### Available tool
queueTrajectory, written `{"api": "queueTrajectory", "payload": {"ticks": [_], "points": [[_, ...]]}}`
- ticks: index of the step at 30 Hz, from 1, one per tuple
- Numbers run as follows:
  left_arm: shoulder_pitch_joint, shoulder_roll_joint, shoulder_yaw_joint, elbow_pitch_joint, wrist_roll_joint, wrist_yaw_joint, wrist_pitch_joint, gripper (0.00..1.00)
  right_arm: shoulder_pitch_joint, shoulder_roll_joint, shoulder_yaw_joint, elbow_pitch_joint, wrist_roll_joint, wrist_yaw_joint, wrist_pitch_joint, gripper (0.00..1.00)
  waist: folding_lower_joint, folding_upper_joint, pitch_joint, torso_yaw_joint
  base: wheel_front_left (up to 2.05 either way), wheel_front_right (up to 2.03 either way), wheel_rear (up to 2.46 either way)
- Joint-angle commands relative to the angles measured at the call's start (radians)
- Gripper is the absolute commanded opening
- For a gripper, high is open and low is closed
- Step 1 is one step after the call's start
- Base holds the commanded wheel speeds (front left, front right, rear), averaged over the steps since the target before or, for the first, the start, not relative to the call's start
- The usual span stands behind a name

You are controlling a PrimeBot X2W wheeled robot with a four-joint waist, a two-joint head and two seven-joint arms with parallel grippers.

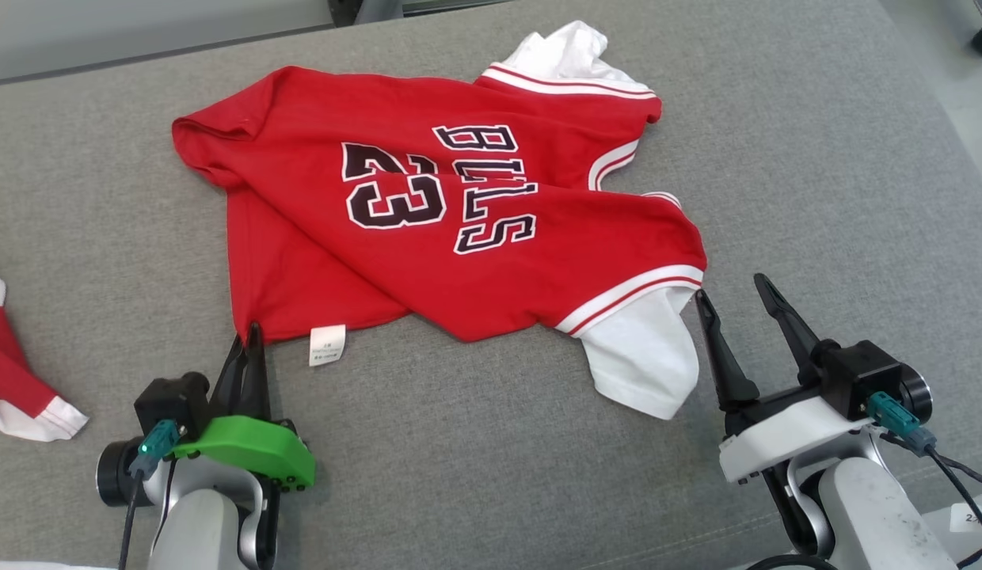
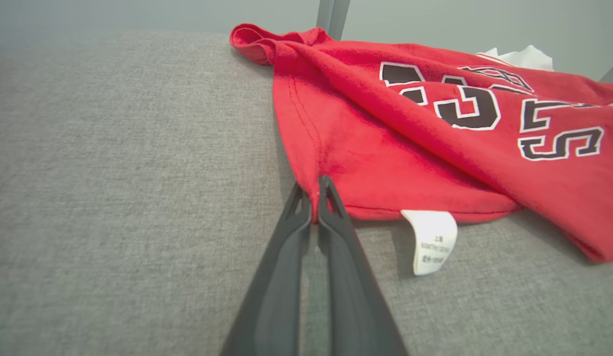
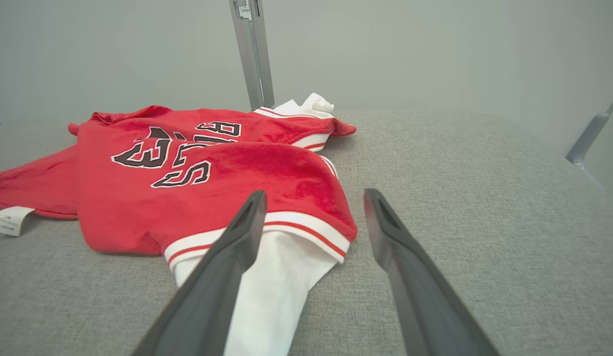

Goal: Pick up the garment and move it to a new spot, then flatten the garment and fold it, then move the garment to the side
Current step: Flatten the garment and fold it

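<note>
The garment (image 1: 428,214) is a red jersey with white sleeves and dark "BULLS 23" lettering, lying rumpled on the grey table (image 1: 475,443). My left gripper (image 1: 249,336) is shut on the garment's near hem corner, beside a white care label (image 1: 327,345). In the left wrist view the two fingers (image 2: 314,198) pinch the red hem of the garment (image 2: 435,148). My right gripper (image 1: 732,294) stands open just right of the near white sleeve (image 1: 645,360). In the right wrist view that gripper (image 3: 314,198) hovers over the garment (image 3: 212,178), nothing between its fingers.
Another red and white cloth (image 1: 16,380) lies at the table's left edge. A grey metal post (image 3: 252,54) rises behind the table, and a slanted strut (image 3: 591,133) shows at the far right. Bare grey surface (image 1: 816,174) lies right of the jersey.
</note>
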Motion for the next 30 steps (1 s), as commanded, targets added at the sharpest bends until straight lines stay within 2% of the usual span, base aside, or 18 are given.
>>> {"api": "queueTrajectory", "payload": {"ticks": [1, 9, 14, 15, 16, 17, 30], "points": [[0.038, 0.003, 0.007, -0.018, -0.004, 0.008, 0.001, 0.00, 0.024, 0.005, -0.007, 0.008, -0.006, -0.002, -0.002, 1.00, 0.0000, -0.0001, -0.036, 0.035, 0.00, 0.00, 0.00], [0.145, 0.003, 0.057, -0.091, 0.020, 0.021, 0.001, 0.00, 0.064, 0.012, -0.039, 0.029, -0.013, -0.002, -0.002, 1.00, 0.0000, -0.0001, -0.108, 0.111, 0.00, 0.00, 0.00], [0.171, 0.003, 0.080, -0.100, 0.030, 0.024, 0.001, 0.00, 0.072, 0.013, -0.050, 0.034, -0.014, -0.002, -0.002, 1.00, 0.0000, -0.0001, -0.114, 0.123, 0.00, 0.00, 0.00], [0.171, 0.003, 0.081, -0.102, 0.031, 0.025, 0.001, 0.22, 0.073, 0.012, -0.052, 0.034, -0.014, -0.002, -0.002, 1.00, 0.0000, -0.0001, -0.113, 0.124, 0.00, 0.00, 0.00], [0.173, 0.003, 0.081, -0.103, 0.031, 0.028, 0.001, 0.72, 0.073, 0.010, -0.054, 0.034, -0.014, -0.002, -0.002, 1.00, 0.0000, -0.0001, -0.111, 0.124, 0.00, 0.00, 0.00], [0.173, 0.003, 0.078, -0.101, 0.032, 0.031, 0.001, 1.00, 0.072, 0.009, -0.056, 0.034, -0.014, -0.002, -0.002, 1.00, 0.0000, -0.0001, -0.109, 0.125, 0.00, 0.00, 0.00], [0.132, 0.003, -0.004, -0.192, 0.012, 0.062, 0.001, 1.00, 0.007, -0.012, -0.079, 0.037, -0.018, -0.002, -0.002, 1.00, 0.0000, -0.0001, -0.034, 0.177, 0.00, 0.00, 0.00]]}}
